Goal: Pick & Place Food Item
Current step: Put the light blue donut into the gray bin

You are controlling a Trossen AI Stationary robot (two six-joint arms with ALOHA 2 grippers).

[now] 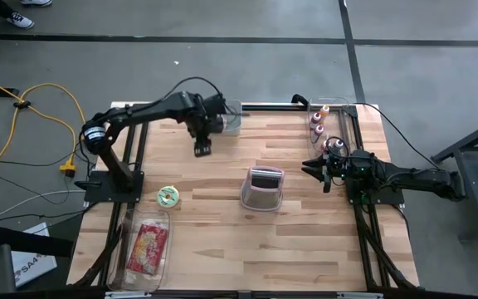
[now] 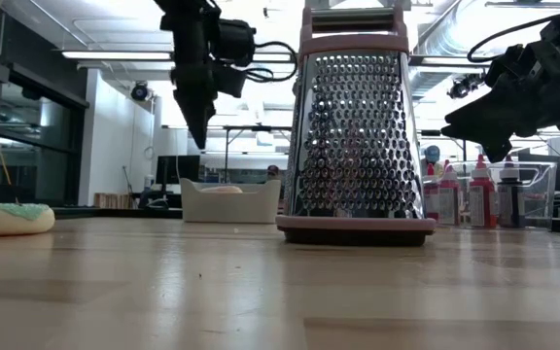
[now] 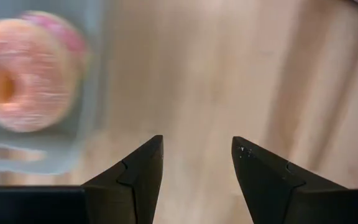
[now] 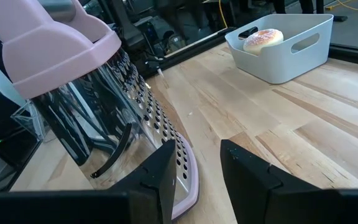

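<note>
Pink-frosted donut [image 4: 263, 38]: lies inside the pale bin [image 4: 291, 53] at the far edge of the table, left of centre.

Left gripper [image 1: 203, 148]: hangs above bare wood just near-side of the bin, fingers [image 3: 143, 171] spread apart, released, holding nothing and touching nothing.

Right gripper [image 1: 315, 170]: at the right side of the table, level with the grater, fingers drawn close together, nothing between them.

Box grater [image 1: 262, 188]: metal, pink handle and base, upright at the table's centre, between the two grippers and apart from both.

Green-frosted donut [image 1: 168, 195]: on the wood at the left, well apart from the bin.

Clear tray [image 1: 129, 278]: near left corner, holding a red packaged item [image 1: 147, 248].

Small bottles [image 1: 318, 121]: grouped at the far right, beside the right arm.
</note>
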